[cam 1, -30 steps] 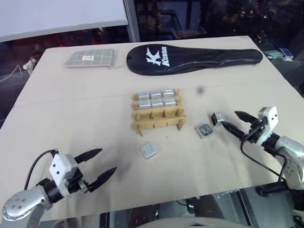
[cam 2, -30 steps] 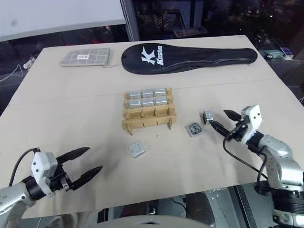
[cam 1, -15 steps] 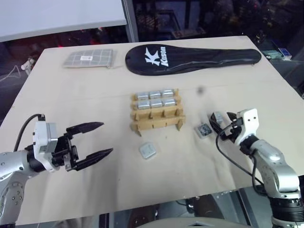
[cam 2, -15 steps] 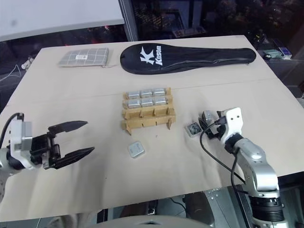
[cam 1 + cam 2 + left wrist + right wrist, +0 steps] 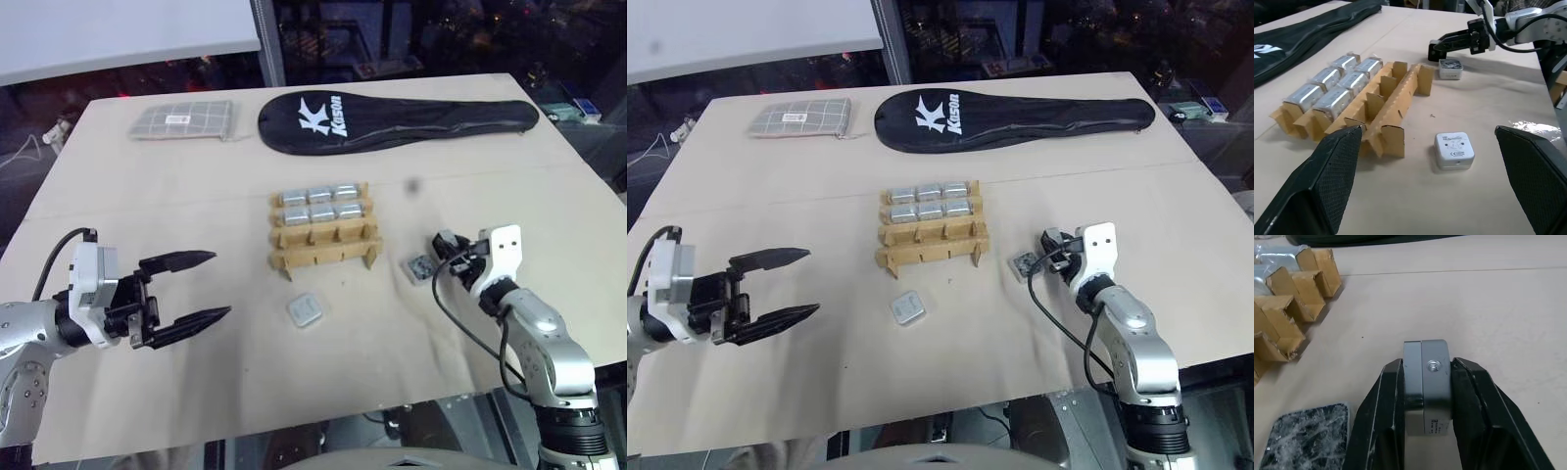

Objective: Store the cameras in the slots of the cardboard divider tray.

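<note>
Your right pincer stands clamped on a camera near the bench's right edge, beside another camera lying lens up. The grip across its narrow sides probably suits dropping it edgewise into a slot. The divider tray sits mid-bench, its near row unfilled. Your left pincer hangs spread wide and unladen near the bench's front left corner, and a third loose camera lies just in front of the tray.

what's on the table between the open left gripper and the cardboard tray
In the left eye view, bare table lies between the left gripper and the cardboard tray; one loose camera sits just below that line.
</note>
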